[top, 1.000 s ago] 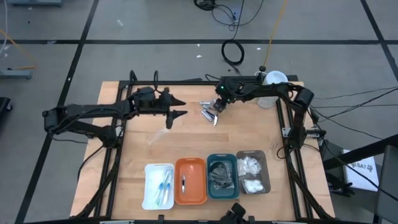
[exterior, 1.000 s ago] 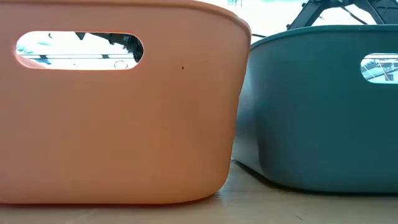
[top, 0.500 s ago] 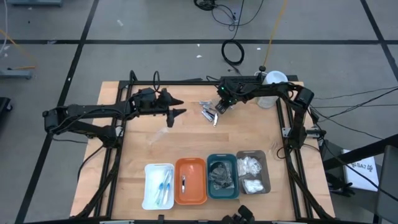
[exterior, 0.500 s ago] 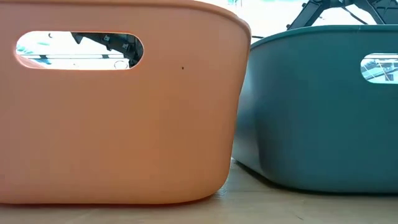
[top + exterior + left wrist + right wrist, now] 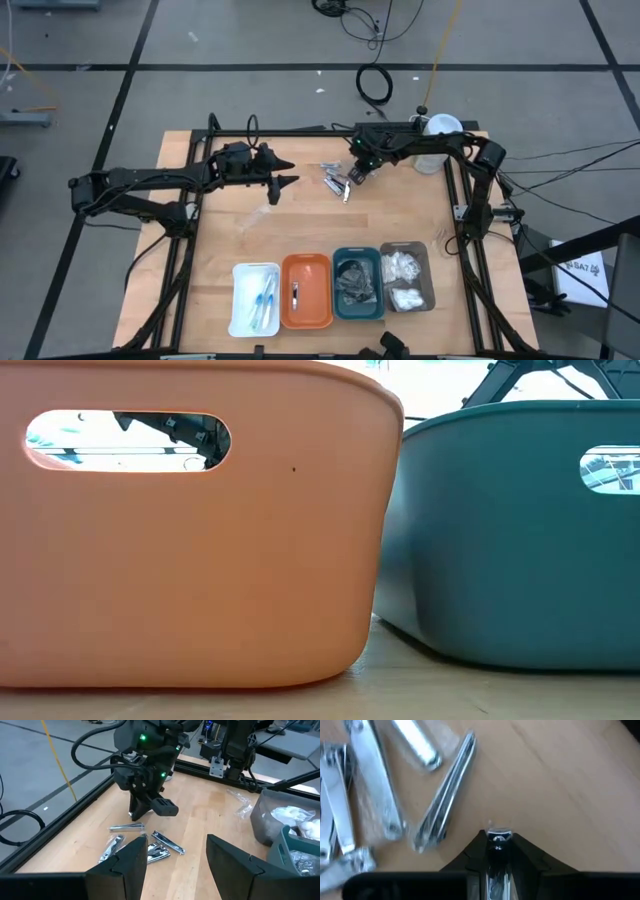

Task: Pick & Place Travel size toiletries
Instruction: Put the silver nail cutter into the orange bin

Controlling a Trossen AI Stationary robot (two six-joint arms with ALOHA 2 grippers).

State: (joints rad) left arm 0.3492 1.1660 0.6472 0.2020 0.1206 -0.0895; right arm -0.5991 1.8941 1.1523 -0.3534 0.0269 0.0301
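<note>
Right gripper (image 5: 496, 851): I see its two dark fingers drawn together on a slim silvery nail clipper (image 5: 497, 839), whose end pokes out between the tips. It stands at the far middle of the table (image 5: 400, 225), at the edge of the loose pile.
Change: a second ago its jaws stood apart over the pile; now they have closed in. I read that as the pick just made, not yet lifted.
Clipper pile (image 5: 145, 845): several more silvery clippers lie flat on the wood just beside the gripper, some in clear wrap. They look slippery and thin, so I judge the grip could be marginal.
Left gripper (image 5: 175, 862): hovering with fingers apart, holding nothing, left of the pile and facing it.
Orange tray (image 5: 306, 290): in the near row, second from the left, with one silvery piece already in it; I judge this is where the held clipper belongs.
Other trays: white tray (image 5: 254, 298) holds slim sticks, teal tray (image 5: 357, 285) dark bundles, grey tray (image 5: 406, 277) white pads.
Next: lift clear, then carry toward the orange tray.
</note>
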